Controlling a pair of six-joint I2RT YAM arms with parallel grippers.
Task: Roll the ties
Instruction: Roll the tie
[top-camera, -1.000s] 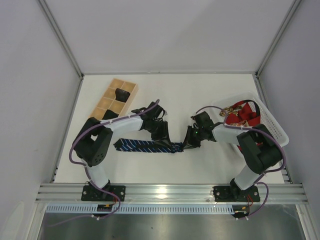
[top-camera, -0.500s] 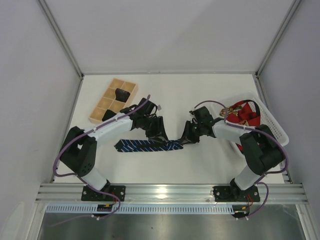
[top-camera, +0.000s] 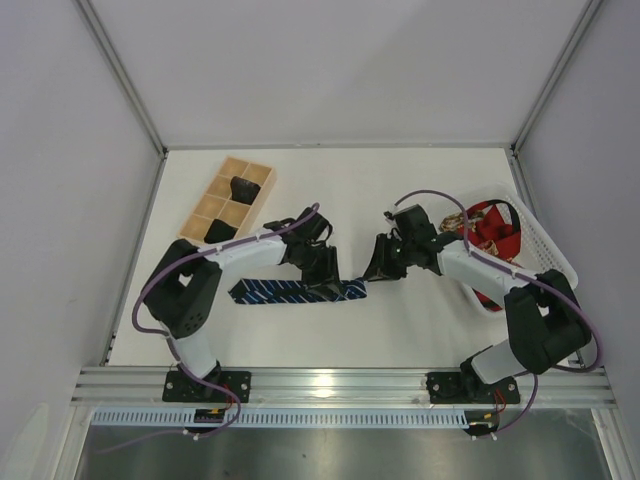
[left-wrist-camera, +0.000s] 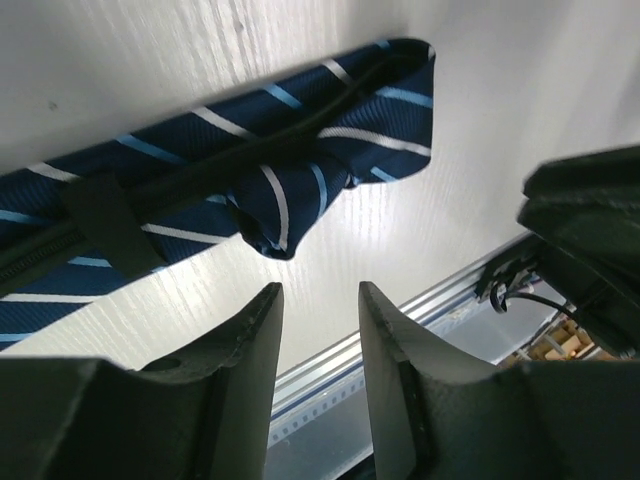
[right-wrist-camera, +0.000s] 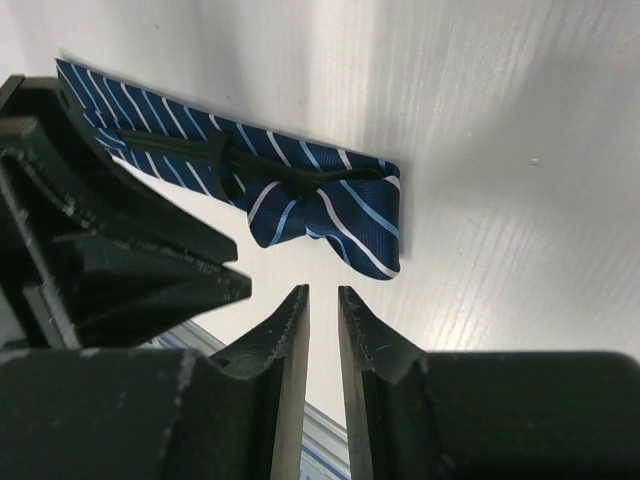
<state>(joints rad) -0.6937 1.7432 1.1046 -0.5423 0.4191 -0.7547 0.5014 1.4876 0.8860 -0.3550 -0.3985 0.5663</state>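
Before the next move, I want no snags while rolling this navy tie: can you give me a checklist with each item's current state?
1. Navy tie lying flat on the table: ok, its right end is folded over.
2. Left gripper empty: ok, jaws apart, nothing between.
3. Right gripper empty: ok, narrow gap, nothing between.
4. Roll formed: not ok, only the end is folded.
5. Clearance between both grippers at the folded end: cannot tell; they sit close.
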